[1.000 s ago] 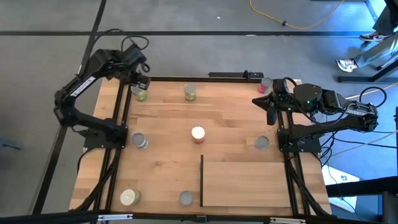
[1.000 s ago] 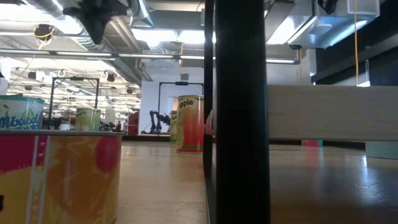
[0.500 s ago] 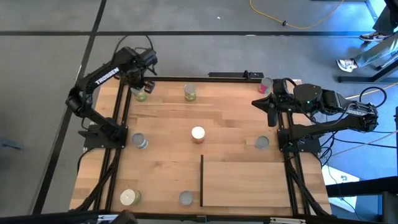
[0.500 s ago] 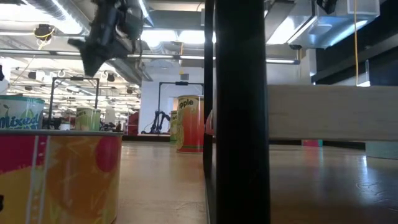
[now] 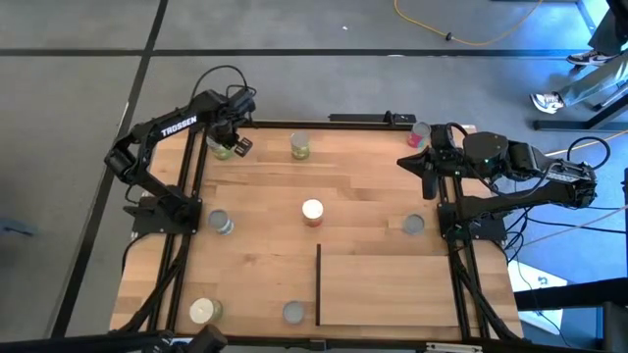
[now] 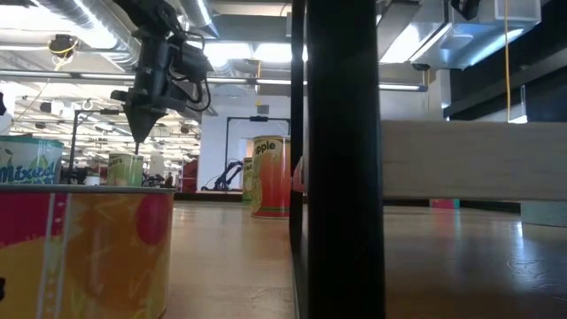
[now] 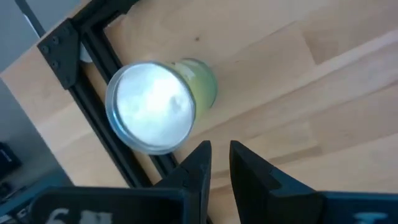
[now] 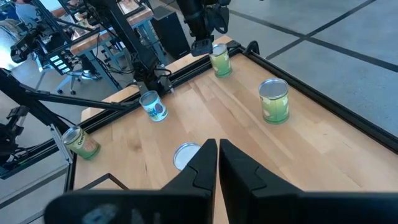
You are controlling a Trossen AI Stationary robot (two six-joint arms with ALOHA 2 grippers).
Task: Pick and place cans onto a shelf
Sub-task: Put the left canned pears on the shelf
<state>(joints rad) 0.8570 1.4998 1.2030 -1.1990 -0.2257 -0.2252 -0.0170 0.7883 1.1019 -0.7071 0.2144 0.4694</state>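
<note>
Light-wood surface (image 5: 353, 196): butcher-block top framed by black rails, carrying scattered cans and a flat panel.
Shelf (image 5: 388, 284): flat rectangular light-wood panel with a thin black strip along its short edge, lying at the near right of the surface; no can on it.
Left jaws (image 5: 238, 145): poised above the far left corner, just beside a green-sided can with a silver top (image 5: 222, 147); fingers nearly together in the left wrist view, a narrow gap between them, nothing gripped.
Corner can, wrist detail (image 7: 160, 104): round silver top, pale green side, standing against the black rail, just ahead of the fingertips (image 7: 200, 155).
Low view: left jaws (image 6: 137, 133) pointing down directly over the green can (image 6: 125, 168).
Right jaws (image 5: 413, 163): held at the far right edge of the surface, fingers closed together, empty.
Red-sided can (image 5: 420, 133): at the far right corner, near the right jaws.
Second green can (image 5: 299, 146): far edge, centre.
Cream-topped can (image 5: 312, 210): middle of the surface.
Grey-topped cans: one at left (image 5: 220, 223), one at right (image 5: 413, 225), one at the near edge (image 5: 292, 313) beside the black strip.
White-topped can (image 5: 203, 312): near left corner.
</note>
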